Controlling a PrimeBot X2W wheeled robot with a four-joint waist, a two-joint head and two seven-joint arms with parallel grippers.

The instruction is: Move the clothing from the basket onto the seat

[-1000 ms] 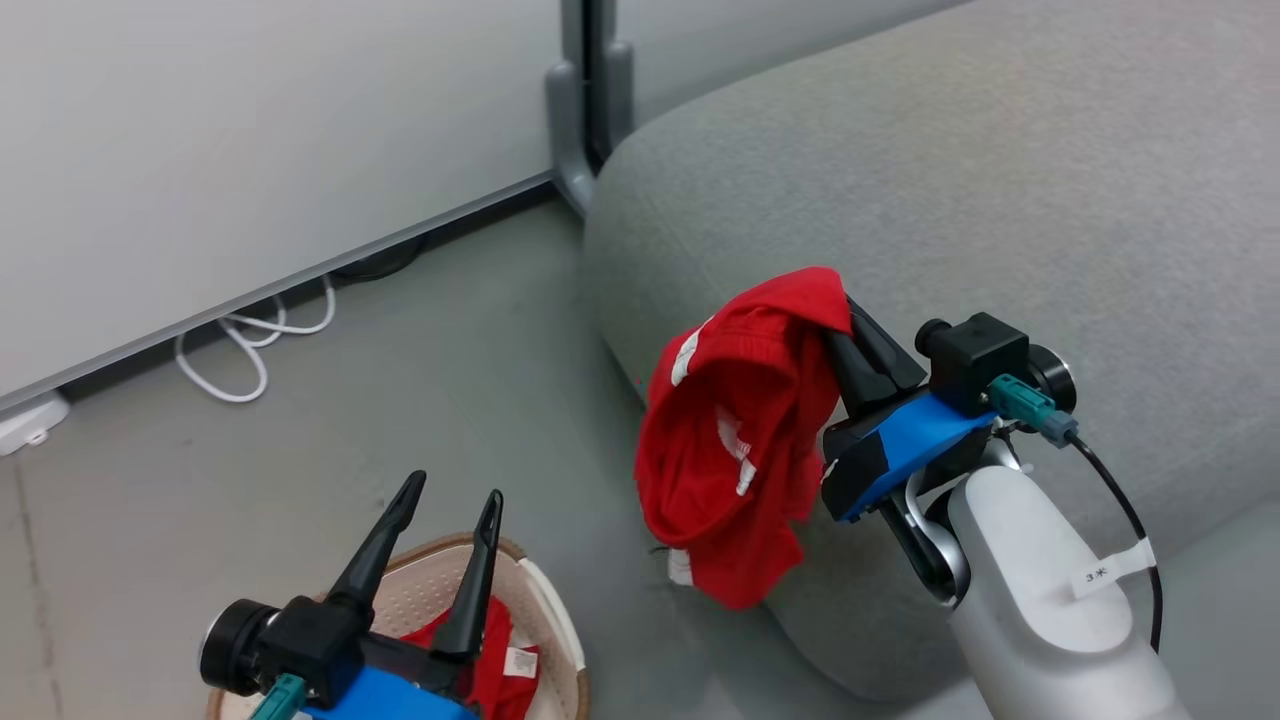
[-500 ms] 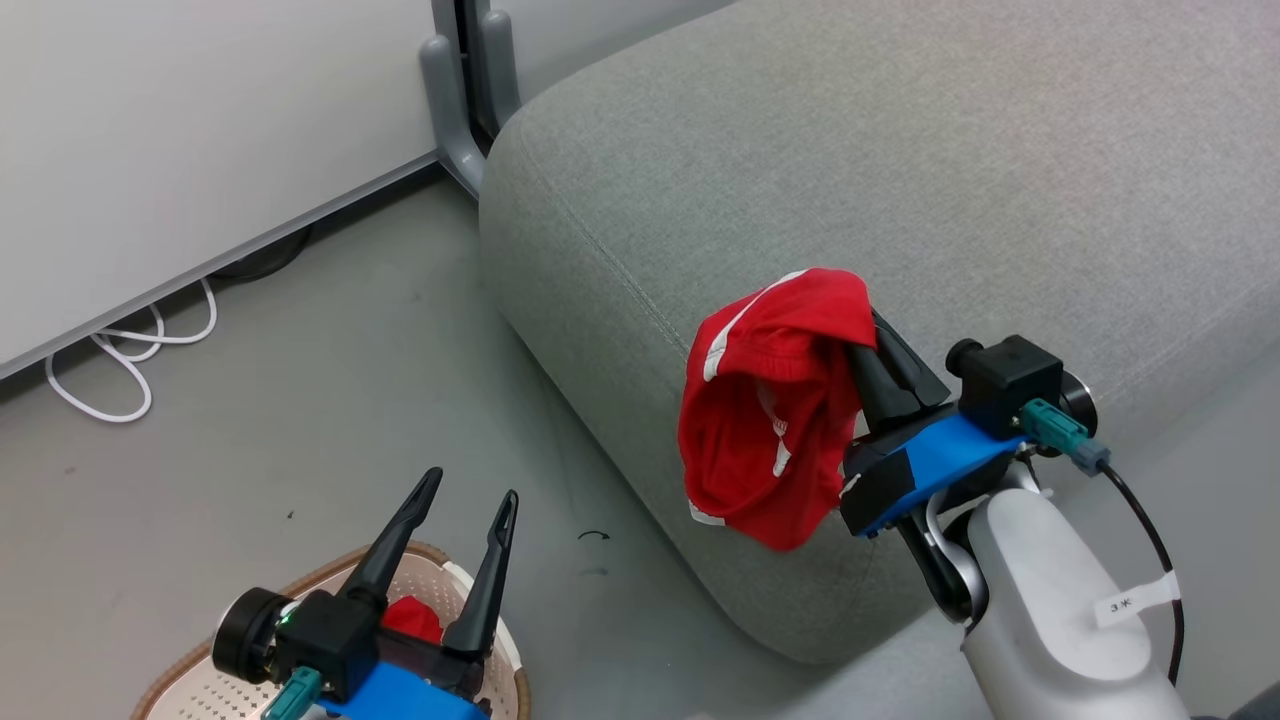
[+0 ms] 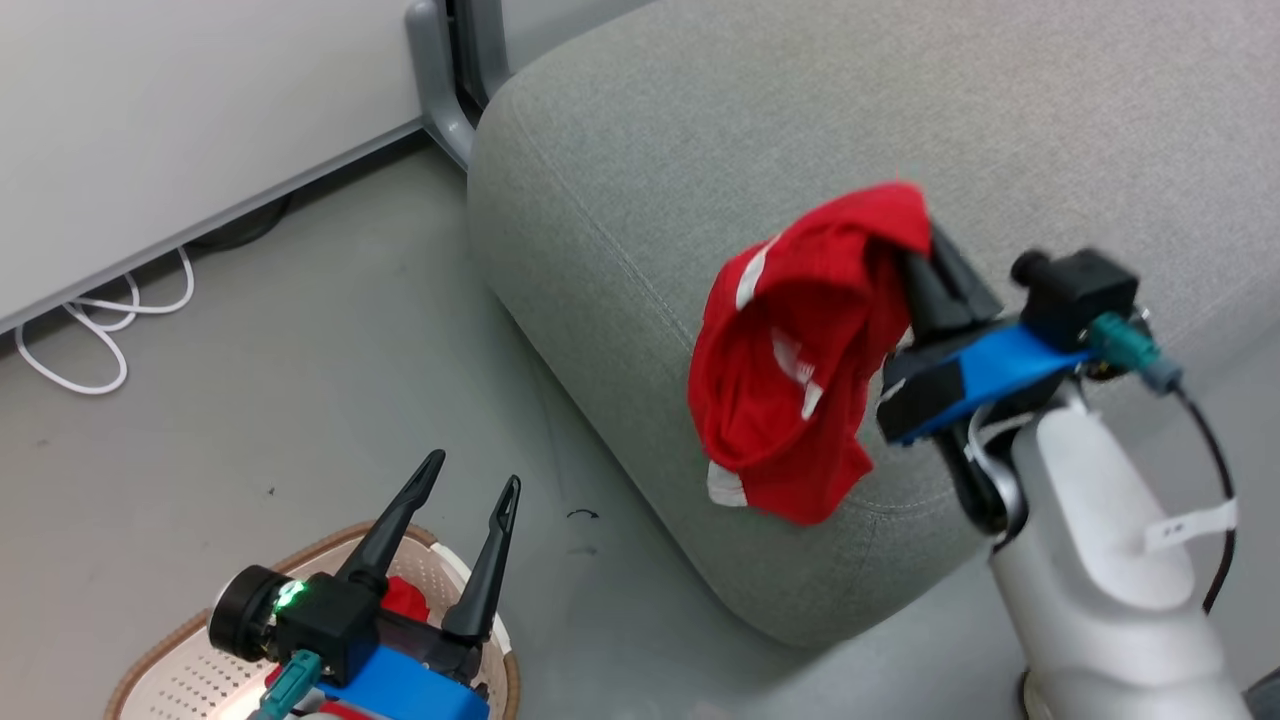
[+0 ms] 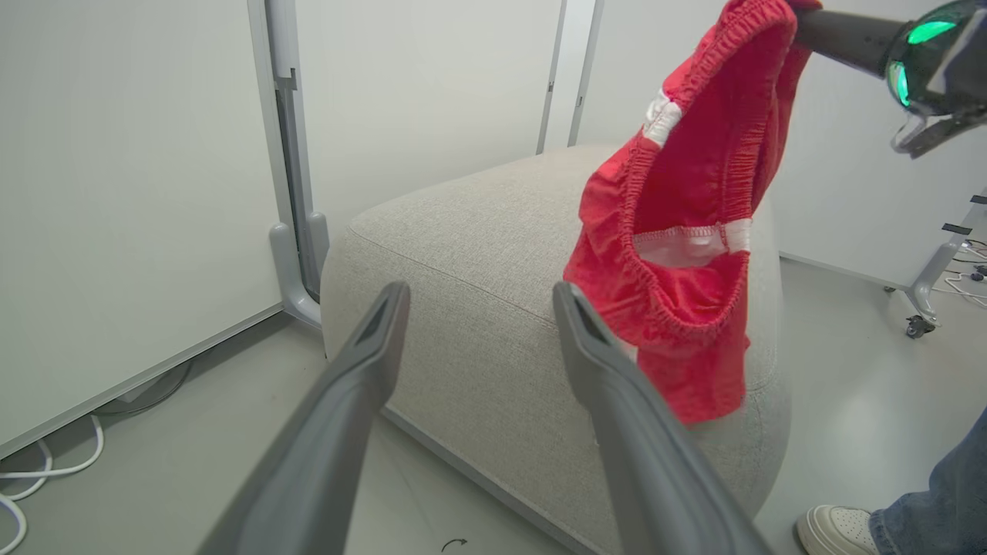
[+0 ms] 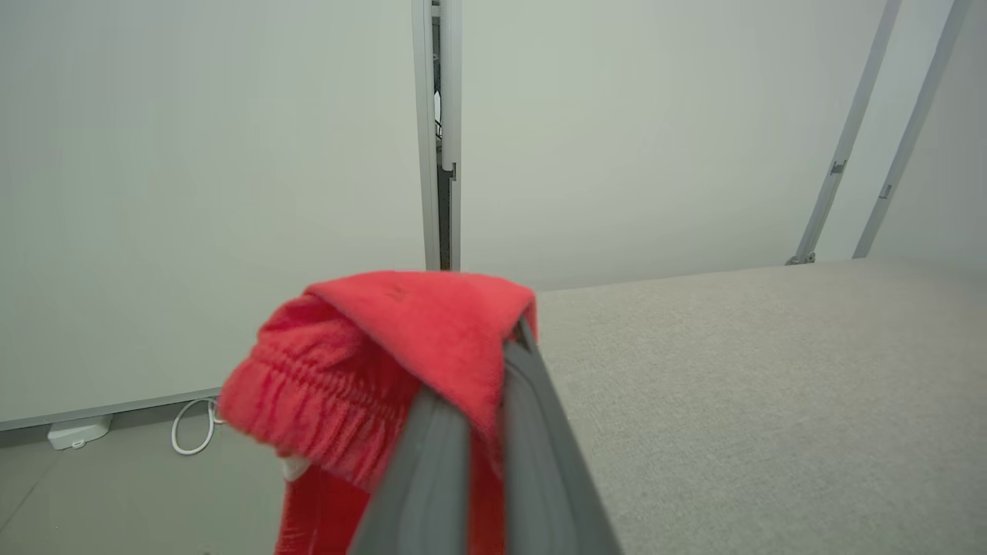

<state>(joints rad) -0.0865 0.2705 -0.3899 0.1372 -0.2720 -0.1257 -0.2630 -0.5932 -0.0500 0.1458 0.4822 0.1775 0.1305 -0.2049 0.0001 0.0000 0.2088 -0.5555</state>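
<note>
**Red shorts held above the sofa's corner**

At centre right of the head view, the right gripper (image 3: 932, 250) has its two dark fingers pressed together on the elastic waistband of the red shorts (image 3: 800, 350). The shorts have white trim and hang loose in front of the rounded corner of the grey sofa (image 3: 650, 130), off the floor (image 3: 300, 400). In the right wrist view the pinched fold drapes over both fingertips, with the sofa's flat top spreading to the right beyond it.

At the lower left, the left gripper (image 3: 473, 470) has its fingers spread apart and holds nothing. It hangs above the cream basket (image 3: 175, 665), where a second red garment (image 3: 405, 597) peeks out behind it.

A pale partition panel (image 3: 150, 120) fills the upper left, and its grey post (image 3: 430, 90) stands just beside the sofa's far corner. A white cable (image 3: 100, 320) loops on the floor under the panel. At the lower right of the left wrist view, a person's white shoe (image 4: 837, 528) and jeans leg (image 4: 941, 493) stand near the sofa's end.
</note>
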